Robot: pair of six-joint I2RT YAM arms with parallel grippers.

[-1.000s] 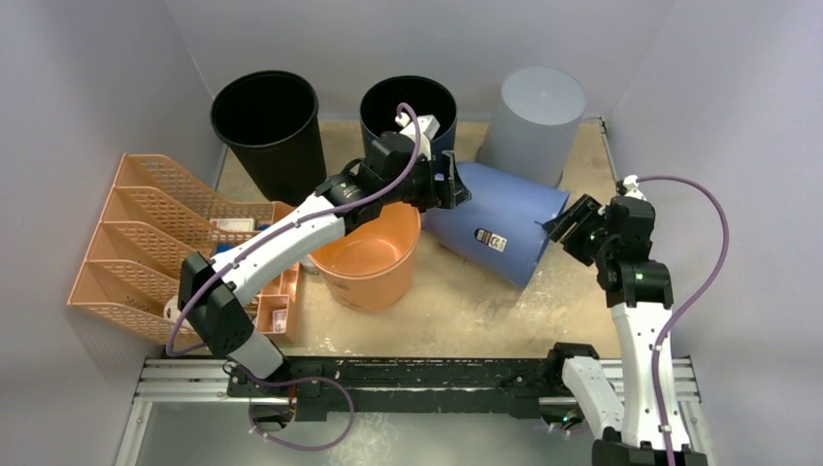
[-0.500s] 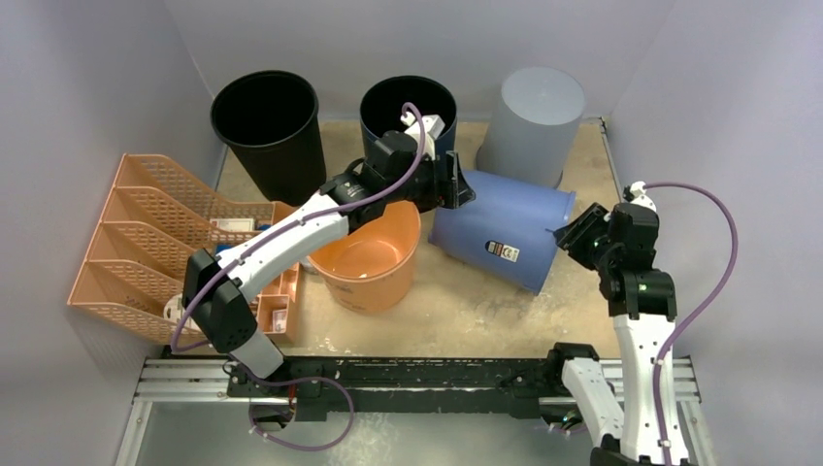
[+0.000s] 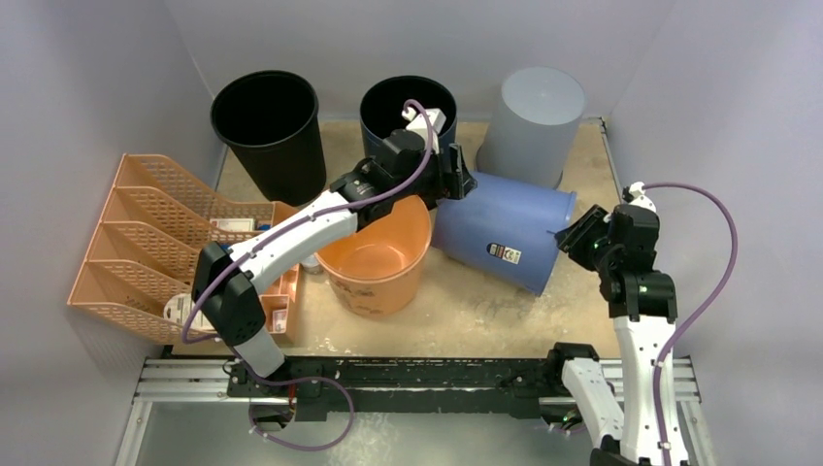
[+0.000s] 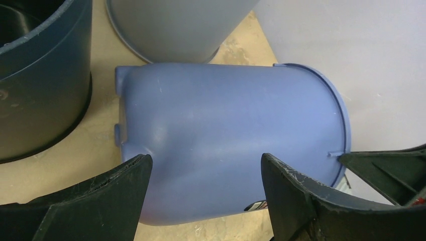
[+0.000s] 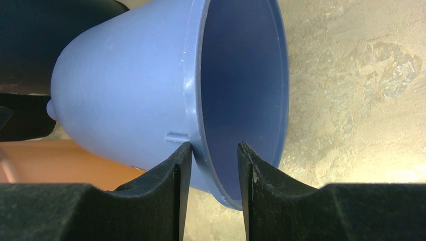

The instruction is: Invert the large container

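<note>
Five tubs on the table [image 3: 466, 311]: black bin [image 3: 267, 121], navy bin [image 3: 408, 107], upturned grey bin [image 3: 534, 112], orange bucket [image 3: 374, 262], and the one that matters, the large blue container [image 3: 505, 228], lying on its side between bucket and grey bin, mouth toward the right arm. Only the right claw is on it. The left gripper [image 3: 456, 175] is spread wide over the closed base, gripping nothing, while the right gripper [image 5: 215, 170] is narrowly parted, one finger outside the rim and one inside, with a gap showing at the inner finger.

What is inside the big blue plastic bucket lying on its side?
Only bare blue wall shows inside the big blue plastic bucket, plus one right gripper finger past its rim. Its deep bottom is hidden.
</note>
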